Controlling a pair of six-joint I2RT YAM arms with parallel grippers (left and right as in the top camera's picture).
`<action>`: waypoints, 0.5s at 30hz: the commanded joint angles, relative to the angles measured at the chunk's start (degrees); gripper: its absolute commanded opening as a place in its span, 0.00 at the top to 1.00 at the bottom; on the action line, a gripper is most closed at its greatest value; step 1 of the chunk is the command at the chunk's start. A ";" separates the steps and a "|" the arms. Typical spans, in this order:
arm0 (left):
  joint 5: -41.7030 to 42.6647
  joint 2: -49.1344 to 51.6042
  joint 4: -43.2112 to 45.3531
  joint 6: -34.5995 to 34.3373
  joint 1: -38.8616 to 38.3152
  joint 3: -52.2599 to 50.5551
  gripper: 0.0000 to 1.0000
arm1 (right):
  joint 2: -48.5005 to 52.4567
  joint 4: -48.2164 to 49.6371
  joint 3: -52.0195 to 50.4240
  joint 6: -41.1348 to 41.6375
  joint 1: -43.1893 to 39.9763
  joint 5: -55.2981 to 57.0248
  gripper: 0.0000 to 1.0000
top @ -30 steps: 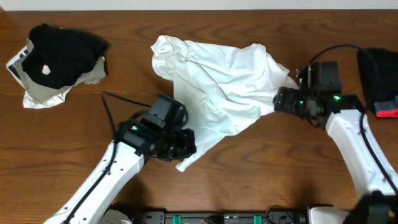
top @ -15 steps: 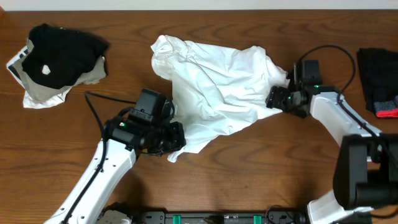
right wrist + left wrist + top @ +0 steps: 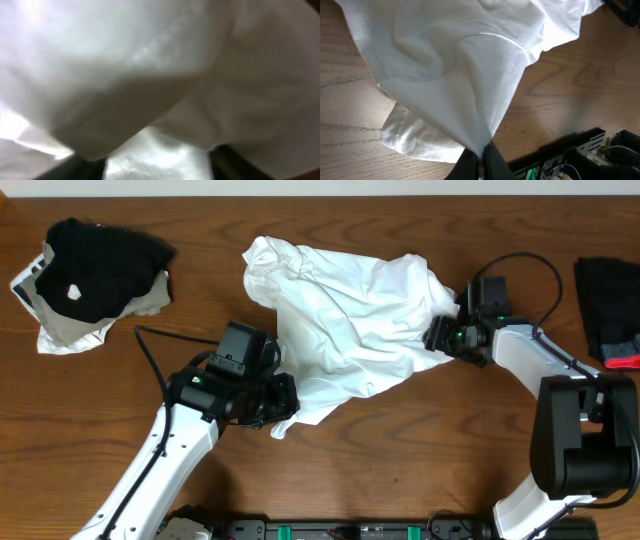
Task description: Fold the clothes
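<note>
1. Seeing white T-shirt (image 3: 350, 320) bunched in a wrinkled heap mid-table (image 3: 420, 470), not flat, no print legible.
2. Noting left gripper (image 3: 283, 402) at the shirt's near-left corner, pinched tight on the fabric.
3. Confirming in left wrist view: fingertips (image 3: 492, 162) closed on the cloth, fabric drawn into a taut ridge rising from the pinch, a looser layer lying on the wood beside it.
4. Noting right gripper (image 3: 437, 335) at the shirt's right edge, touching the cloth.
5. Getting only blurred white fabric in right wrist view, with dark fingers (image 3: 75, 170) apart at the bottom edge and cloth between them. Not clamped yet, just straddling.
6. Also seeing black garment with white spot (image 3: 100, 265) far left on a pale cloth (image 3: 60, 330), and black garment with red trim (image 3: 608, 310) far right, both well apart from the shirt.
</note>
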 commanded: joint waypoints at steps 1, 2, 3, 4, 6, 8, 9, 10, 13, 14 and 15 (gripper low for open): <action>-0.55 -0.26 0.11 0.35 0.35 0.81 0.94 | 1.66 -0.48 -0.09 0.81 -0.11 -0.44 0.49; -0.55 -0.26 0.09 0.35 0.35 0.81 0.94 | 1.44 -1.11 0.09 0.81 -0.11 -0.04 0.49; -0.55 -0.26 0.09 0.35 0.35 0.81 0.94 | 1.09 -2.05 0.44 0.83 -0.11 0.68 0.46; -0.57 -0.26 0.09 0.37 0.35 0.81 0.94 | 0.52 -3.34 0.94 0.83 -0.11 1.57 0.44; -0.57 -0.26 0.09 0.37 0.35 0.81 0.94 | -0.90 -5.99 2.03 0.83 -0.11 3.80 0.40; -0.59 -0.26 0.17 0.37 0.35 0.81 0.94 | -2.86 -9.40 3.48 0.83 -0.11 7.02 0.37; -0.59 -0.26 0.22 0.37 0.35 0.81 0.94 | -4.04 -11.30 4.33 0.83 -0.11 8.98 0.35; -0.59 -0.26 0.22 0.37 0.35 0.81 0.93 | -5.03 -12.92 5.03 0.81 -0.11 10.47 0.32; -0.59 -0.26 0.35 0.37 0.35 0.81 0.94 | -7.82 -17.73 6.34 0.79 -0.15 12.72 0.23; -0.59 -0.26 0.46 0.37 0.35 0.81 0.94 | -8.33 -18.64 6.32 0.79 -0.17 12.94 0.22; -0.59 -0.26 0.63 0.37 0.35 0.81 0.94 | -8.50 -19.52 6.32 0.79 -0.22 13.14 0.22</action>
